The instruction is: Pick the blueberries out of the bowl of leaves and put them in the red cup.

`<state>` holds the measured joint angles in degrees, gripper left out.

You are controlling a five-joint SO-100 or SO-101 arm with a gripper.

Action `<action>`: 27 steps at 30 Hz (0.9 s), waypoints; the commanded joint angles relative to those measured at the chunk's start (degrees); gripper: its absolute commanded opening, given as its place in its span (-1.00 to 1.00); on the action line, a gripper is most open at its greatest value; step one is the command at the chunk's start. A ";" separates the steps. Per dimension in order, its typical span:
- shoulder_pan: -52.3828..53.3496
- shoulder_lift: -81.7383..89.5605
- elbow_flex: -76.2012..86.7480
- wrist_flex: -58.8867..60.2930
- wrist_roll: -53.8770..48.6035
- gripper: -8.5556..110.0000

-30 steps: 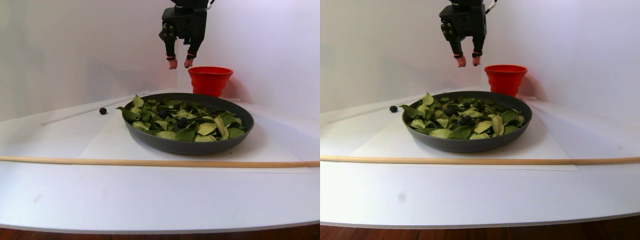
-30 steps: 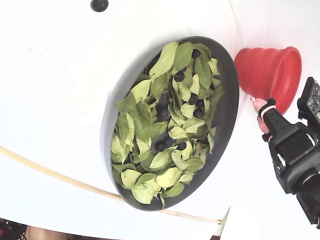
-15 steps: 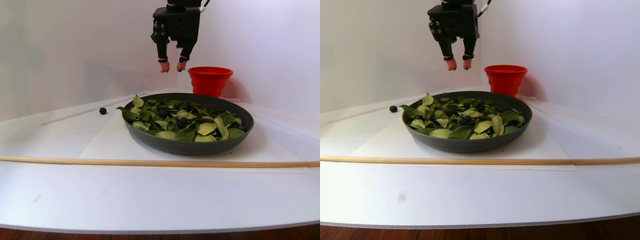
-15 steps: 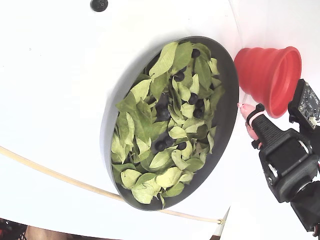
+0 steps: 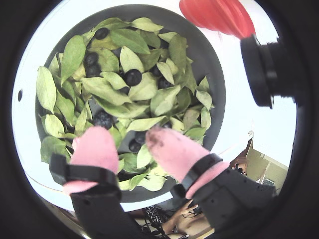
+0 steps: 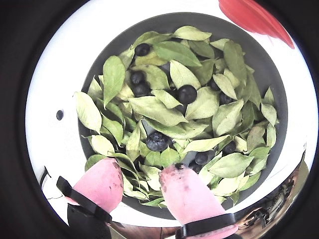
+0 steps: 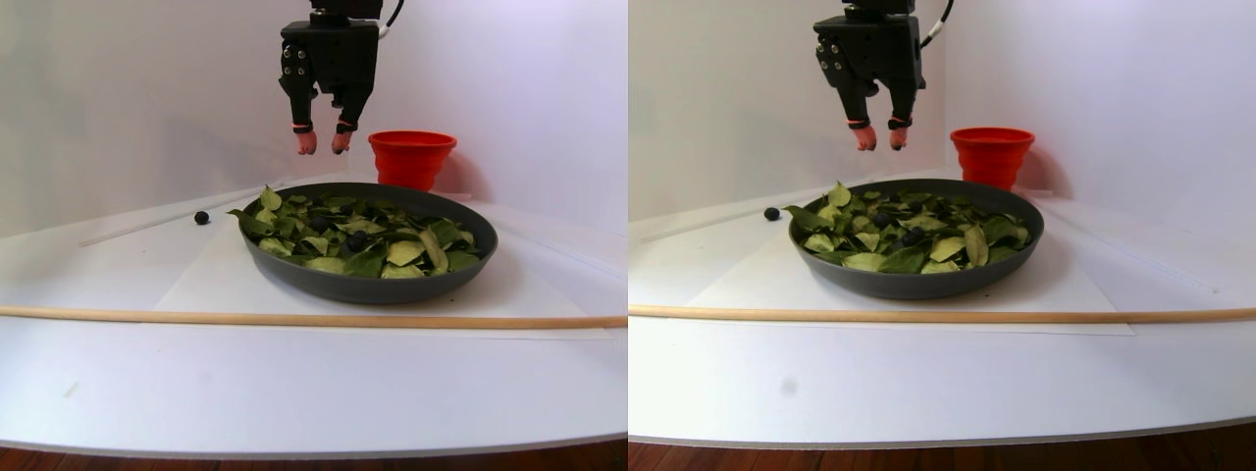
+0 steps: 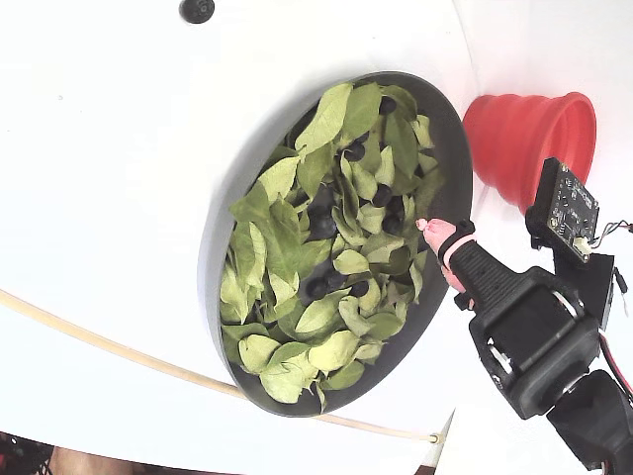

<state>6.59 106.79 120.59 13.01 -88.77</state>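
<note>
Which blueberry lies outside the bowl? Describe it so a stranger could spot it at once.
Start at the wide dark grey bowl of leaves in the middle of the white table. In the stereo pair view, look just past its left rim to the bare tabletop: one small dark blueberry sits there alone. Unlike the other blueberries, it lies on plain white with no leaves around it.

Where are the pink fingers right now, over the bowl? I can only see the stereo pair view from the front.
Observer: Yes. In the fixed view the gripper hangs just inside the rim of the bowl, on the side nearest the red cup.
Operator: Is it holding a berry?
Observer: No. In a wrist view the fingers are apart with nothing between them.
Operator: Is a berry close?
Observer: One blueberry lies uncovered just ahead of the fingertips, among the leaves.
</note>
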 commanded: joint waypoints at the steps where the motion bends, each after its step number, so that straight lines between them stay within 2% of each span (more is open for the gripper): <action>1: -0.53 5.10 -0.26 -0.09 0.53 -0.62; 27: -0.44 -5.01 3.34 -8.88 -0.70 -0.56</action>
<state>5.36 101.25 124.72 5.01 -89.03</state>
